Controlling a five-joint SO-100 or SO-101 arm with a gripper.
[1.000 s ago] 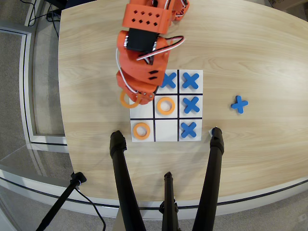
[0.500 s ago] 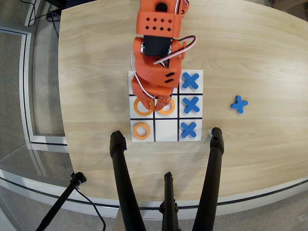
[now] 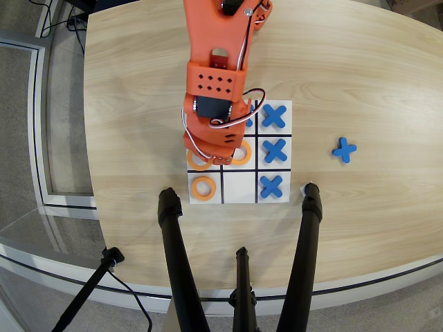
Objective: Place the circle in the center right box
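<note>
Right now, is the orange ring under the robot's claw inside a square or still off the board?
Inside. The ring lies in the middle-row end square at the board's left in the overhead view, partly hidden under the claw.

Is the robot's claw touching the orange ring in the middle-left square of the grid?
Cannot tell. In the overhead view the gripper overlaps the circle in the center right box, hiding where they would meet.

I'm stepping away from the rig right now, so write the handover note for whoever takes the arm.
Gripper: low over the grid's middle row in the overhead view; open or shut cannot be told, the arm hides the fingers.
The circle lies in the center right box, the left middle cell in this view, partly under the gripper.
Other rings: middle cell, bottom-left cell.
Done: ring in the cell.
Left: release the ring, lift clear.
</note>
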